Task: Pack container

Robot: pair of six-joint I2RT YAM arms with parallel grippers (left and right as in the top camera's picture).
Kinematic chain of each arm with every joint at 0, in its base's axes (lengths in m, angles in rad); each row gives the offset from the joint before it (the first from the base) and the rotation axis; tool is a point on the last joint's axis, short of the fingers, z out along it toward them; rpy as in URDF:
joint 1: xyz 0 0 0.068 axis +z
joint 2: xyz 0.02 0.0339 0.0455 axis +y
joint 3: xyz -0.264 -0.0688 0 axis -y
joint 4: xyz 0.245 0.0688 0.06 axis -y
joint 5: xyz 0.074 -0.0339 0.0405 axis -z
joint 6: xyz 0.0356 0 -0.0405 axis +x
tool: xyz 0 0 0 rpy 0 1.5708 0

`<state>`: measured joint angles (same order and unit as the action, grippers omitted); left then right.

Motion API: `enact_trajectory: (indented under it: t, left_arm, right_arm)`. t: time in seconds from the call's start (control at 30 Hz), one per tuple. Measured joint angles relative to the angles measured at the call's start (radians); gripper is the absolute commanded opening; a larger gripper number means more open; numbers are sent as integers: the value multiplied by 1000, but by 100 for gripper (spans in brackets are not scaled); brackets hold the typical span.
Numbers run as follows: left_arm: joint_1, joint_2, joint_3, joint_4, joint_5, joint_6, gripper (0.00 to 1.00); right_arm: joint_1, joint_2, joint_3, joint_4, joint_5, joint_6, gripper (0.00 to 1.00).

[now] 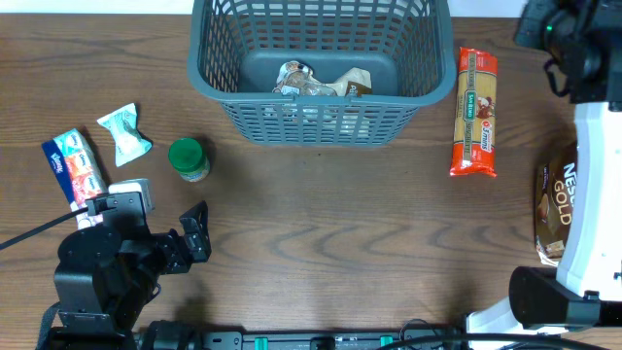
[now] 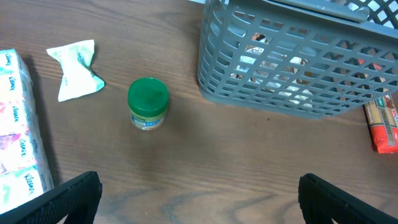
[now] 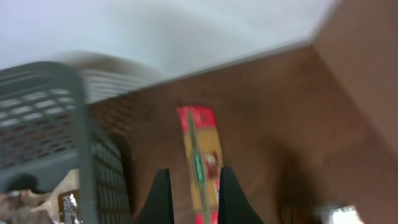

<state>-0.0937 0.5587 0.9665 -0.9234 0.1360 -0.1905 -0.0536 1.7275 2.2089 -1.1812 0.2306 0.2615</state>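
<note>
Left gripper (image 2: 199, 186): nearest the wrist lens. Its black fingers (image 2: 71, 199) stand wide apart at the lower corners, holding nothing, above the bare wooden table (image 1: 340, 253). In the overhead view it sits at 8 o'clock of the table.
Green-lidded jar (image 2: 148, 102): upright, at 12 o'clock from that gripper in the overhead view and apart from it.
White sachet (image 2: 76, 70): crumpled, near the jar at 10 o'clock from it.
Tissue packs (image 2: 15, 137): lying flat at 9 o'clock from the jar, just beside the sachet.
Container (image 1: 311, 124): dark grey rectangular plastic basket with lattice-slotted walls, a solid floor and a thick rolled rim. It is the largest item and stands at 12 o'clock of the table, well apart from both grippers.
Crumpled wrappers (image 1: 321, 81): a few on the container's floor; kinds unclear.
Spaghetti pack (image 1: 474, 112): red and yellow, flat, just beside the container at 3 o'clock from it.
Right gripper (image 3: 191, 180): at 2 o'clock of the table, closed together and gripping nothing. The spaghetti pack shows blurred beyond it.
Gold coffee pouch (image 1: 556, 199): at 3 o'clock of the table, partly hidden by the right arm (image 1: 593, 194).
</note>
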Motion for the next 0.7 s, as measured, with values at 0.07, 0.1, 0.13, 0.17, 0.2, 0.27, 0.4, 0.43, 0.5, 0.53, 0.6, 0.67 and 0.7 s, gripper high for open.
enact_trajectory:
  t: [0.07, 0.1, 0.13, 0.17, 0.2, 0.27, 0.4, 0.43, 0.5, 0.53, 0.6, 0.67, 0.7]
  left_arm:
    - [0, 0, 0, 0, 0, 0, 99]
    - [0, 0, 0, 0, 0, 0, 98]
    - [0, 0, 0, 0, 0, 0, 98]
    - [0, 0, 0, 0, 0, 0, 98]
    - [0, 0, 0, 0, 0, 0, 98]
    - [0, 0, 0, 0, 0, 0, 99]
    - [0, 0, 0, 0, 0, 0, 99]
    - [0, 0, 0, 0, 0, 0, 98]
    - [0, 0, 0, 0, 0, 0, 98]
    - [0, 0, 0, 0, 0, 0, 99]
    - [0, 0, 0, 0, 0, 0, 99]
    - [0, 0, 0, 0, 0, 0, 99]
    - [0, 0, 0, 0, 0, 0, 99]
  right_arm:
    - [-27, 0, 0, -44, 6, 81, 1]
    - [-38, 0, 0, -60, 6, 110, 1]
    - [-49, 0, 0, -74, 6, 136, 1]
    - [-58, 3, 0, -84, 6, 158, 1]
    - [-66, 6, 0, -91, 6, 172, 1]
    - [-78, 19, 0, -101, 6, 193, 1]
    - [-86, 72, 0, -111, -3, 192, 1]
    - [-87, 89, 0, -114, -10, 182, 1]
    - [-87, 136, 0, -127, -22, 153, 1]
    - [-87, 163, 0, -132, -29, 134, 1]
    - [-87, 222, 0, -133, -45, 87, 1]
    - [-88, 290, 0, -133, -62, 39, 1]
    - [-89, 327, 0, -134, -69, 18, 1]
